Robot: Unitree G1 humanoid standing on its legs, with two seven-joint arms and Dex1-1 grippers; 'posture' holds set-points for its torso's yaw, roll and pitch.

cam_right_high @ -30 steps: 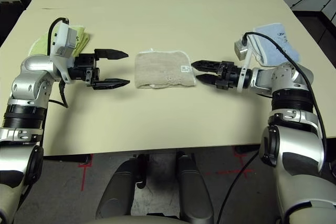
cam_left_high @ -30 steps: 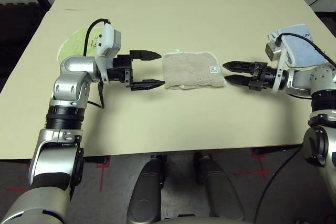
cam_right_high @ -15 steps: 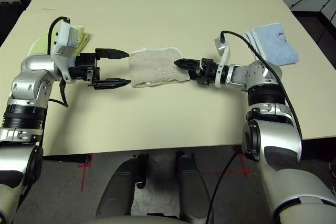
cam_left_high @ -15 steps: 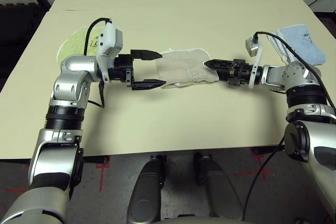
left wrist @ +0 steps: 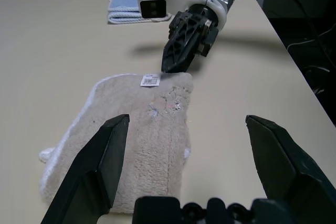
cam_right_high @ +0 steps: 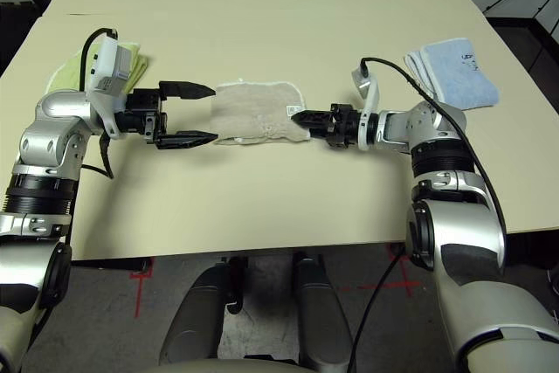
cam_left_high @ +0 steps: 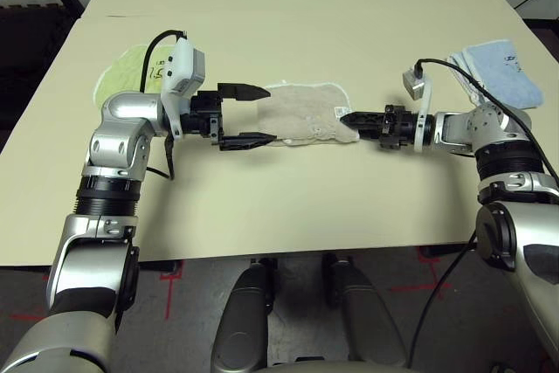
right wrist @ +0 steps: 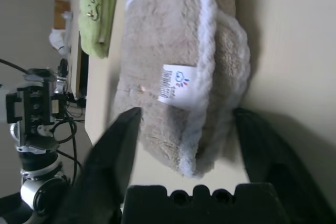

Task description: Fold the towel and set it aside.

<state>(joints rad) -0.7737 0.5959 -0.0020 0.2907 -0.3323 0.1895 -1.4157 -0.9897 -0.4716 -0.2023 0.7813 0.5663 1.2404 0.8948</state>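
Observation:
The beige towel (cam_left_high: 301, 113) lies folded on the table between my two grippers, its white edging and a small white label (right wrist: 176, 82) at its right end. My left gripper (cam_left_high: 269, 114) stands open at the towel's left end, one finger on each side of that end (left wrist: 152, 145). My right gripper (cam_left_high: 347, 117) is rolled on its side at the right end, close to the label. In the right wrist view its fingers (right wrist: 118, 156) stand apart with the towel's white-edged rim between them.
A lime-green folded towel (cam_left_high: 131, 67) lies behind my left forearm at the table's left. A light blue folded towel (cam_left_high: 498, 63) lies at the right behind my right arm. The table's far half and near strip (cam_left_high: 297, 207) are bare.
My right gripper has moved left from open table to the towel's right end and rolled on its side. The towel has shifted slightly left and bunched. The left gripper has stayed put.

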